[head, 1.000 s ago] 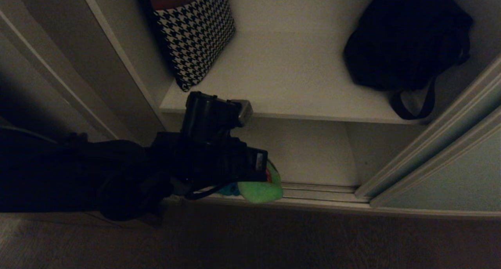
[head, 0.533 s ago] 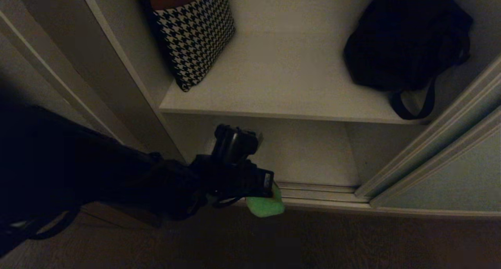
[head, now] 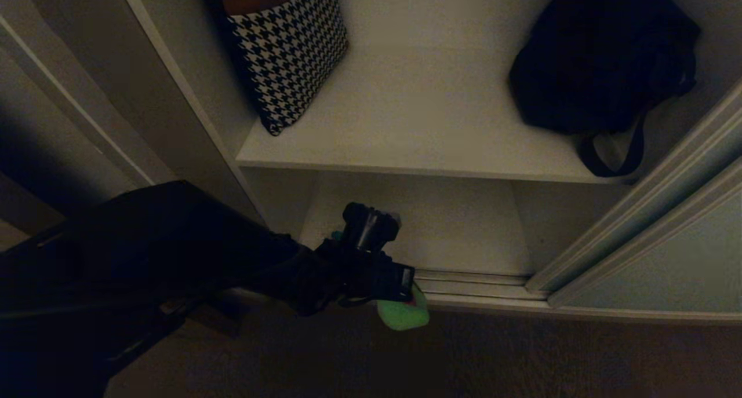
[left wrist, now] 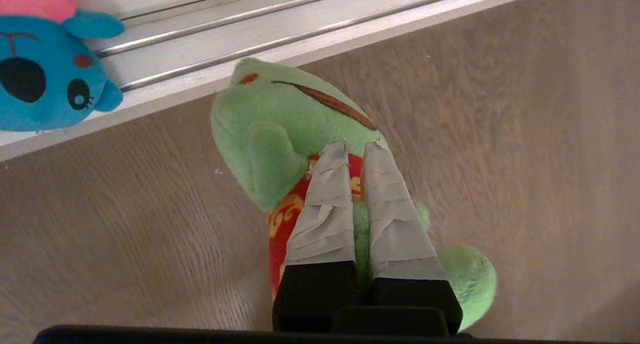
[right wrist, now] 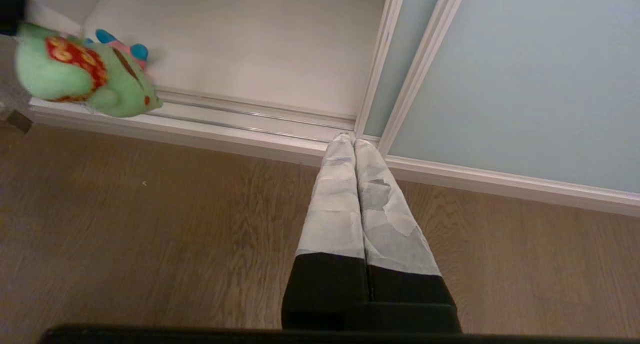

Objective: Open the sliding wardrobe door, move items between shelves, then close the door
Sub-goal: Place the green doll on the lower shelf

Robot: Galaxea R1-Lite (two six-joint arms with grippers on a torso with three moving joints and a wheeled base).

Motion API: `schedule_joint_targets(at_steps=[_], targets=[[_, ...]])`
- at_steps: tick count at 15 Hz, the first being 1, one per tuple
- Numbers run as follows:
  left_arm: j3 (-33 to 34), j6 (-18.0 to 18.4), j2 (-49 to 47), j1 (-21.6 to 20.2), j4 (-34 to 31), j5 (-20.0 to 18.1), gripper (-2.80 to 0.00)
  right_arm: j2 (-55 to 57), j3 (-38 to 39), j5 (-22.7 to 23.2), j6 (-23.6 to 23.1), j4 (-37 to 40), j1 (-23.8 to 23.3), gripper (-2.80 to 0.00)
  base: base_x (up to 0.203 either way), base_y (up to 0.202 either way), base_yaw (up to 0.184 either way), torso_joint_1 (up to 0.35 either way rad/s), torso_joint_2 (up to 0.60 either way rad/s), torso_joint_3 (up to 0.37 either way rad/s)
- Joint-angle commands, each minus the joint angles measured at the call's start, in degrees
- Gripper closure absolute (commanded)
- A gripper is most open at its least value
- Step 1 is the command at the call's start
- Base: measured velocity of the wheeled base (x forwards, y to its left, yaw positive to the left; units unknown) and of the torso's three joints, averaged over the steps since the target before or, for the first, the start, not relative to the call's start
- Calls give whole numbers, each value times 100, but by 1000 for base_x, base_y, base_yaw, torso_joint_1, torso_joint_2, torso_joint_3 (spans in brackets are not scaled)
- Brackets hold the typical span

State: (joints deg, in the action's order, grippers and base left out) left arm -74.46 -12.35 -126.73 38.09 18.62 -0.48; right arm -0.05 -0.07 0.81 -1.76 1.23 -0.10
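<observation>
**A:** Left wrist view: my left gripper [left wrist: 352,151] is pinched tight on the green frog toy [left wrist: 280,128], fingers [left wrist: 325,204] clamped across its red patch. Frog hangs clear of everything, wood floor [left wrist: 125,224] under it.

**B:** Where was it a second ago?

**A:** A bit higher, near the floor track at the lower shelf opening. Since then I've dropped the arm and pulled back; in the head view the frog [head: 403,314] now sits below the floor track [head: 475,282], out over the floor in front of the wardrobe.

**B:** So not yet on the lower shelf?

**A:** My read, yes. Lower shelf [head: 452,230] is behind the track, so I'd need to push forward and in before letting go.

**B:** The other toy?

**A:** Teal toy [left wrist: 40,68] lies by the track, close beside the frog, not touching it.

**B:** Door?

**A:** Sliding door [head: 666,265] is slid off to the right, opening clear. Closing not started.

**B:** Right arm?

**A:** Right gripper [right wrist: 355,143] parked low over the floor, fingers together, holding nothing, tips pointing at the door frame.
</observation>
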Motion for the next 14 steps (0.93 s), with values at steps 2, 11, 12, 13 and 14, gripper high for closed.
schedule_joint_targets(at_steps=[2,11,12,13,14], targets=[[-662,-5,-685,-109,-212,-4,0,-4,2,2,-8,0,1,0,0,0,0,0,0,0],[-2037,41,-1673,-534,-480,-286,0,-4,-1,-1,-8,0,1,0,0,0,0,0,0,0],[-2258,35,-1822,-557,-481,-285,0,-4,-1,-2,-8,0,1,0,0,0,0,0,0,0],[-2468,23,-1946,-568,-482,-280,0,-4,-1,5,-3,7,1,0,0,0,0,0,0,0],[-2648,11,-2007,-578,-480,-278,0,-4,-1,0,-8,0,1,0,0,0,0,0,0,0]])
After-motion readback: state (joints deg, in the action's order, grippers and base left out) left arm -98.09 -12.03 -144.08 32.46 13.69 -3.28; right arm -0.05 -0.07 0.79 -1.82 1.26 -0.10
